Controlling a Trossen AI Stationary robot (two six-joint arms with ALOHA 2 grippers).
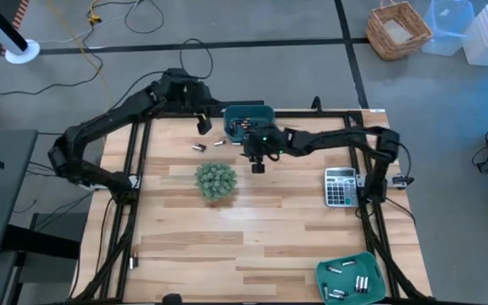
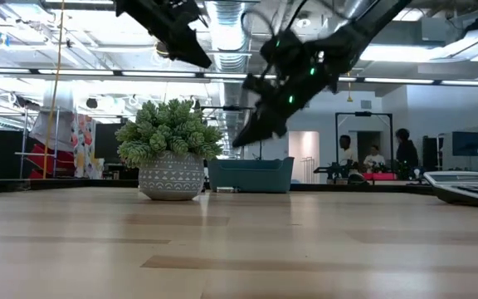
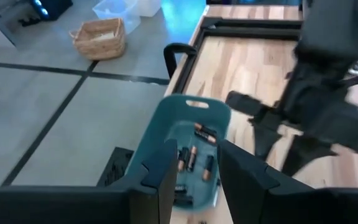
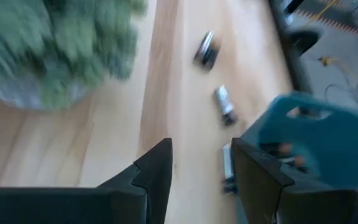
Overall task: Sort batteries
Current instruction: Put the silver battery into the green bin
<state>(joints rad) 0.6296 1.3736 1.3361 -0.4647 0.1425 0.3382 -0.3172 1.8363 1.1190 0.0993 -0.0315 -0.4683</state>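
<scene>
A teal bin [image 1: 248,119] at the table's far edge holds several dark batteries [image 3: 194,155]. Loose batteries [image 1: 200,147] [image 4: 224,102] lie on the wood to its left. One more battery [image 4: 227,167] lies right beside the bin. My left gripper [image 1: 202,125] [image 3: 194,180] hangs open above the table just left of the bin, pointing at it, nothing between its fingers. My right gripper [image 1: 257,165] [image 4: 201,180] hovers open near the bin's front, above the wood and clear of the batteries. A second teal bin [image 1: 350,275] at the near right holds silvery batteries [image 1: 361,284].
A potted green plant [image 1: 216,180] stands mid-table, just near of both grippers. A grey calculator [image 1: 340,186] lies at the right. The black frame rail [image 1: 312,113] runs along the far edge behind the bin. Bare wood lies toward the near edge.
</scene>
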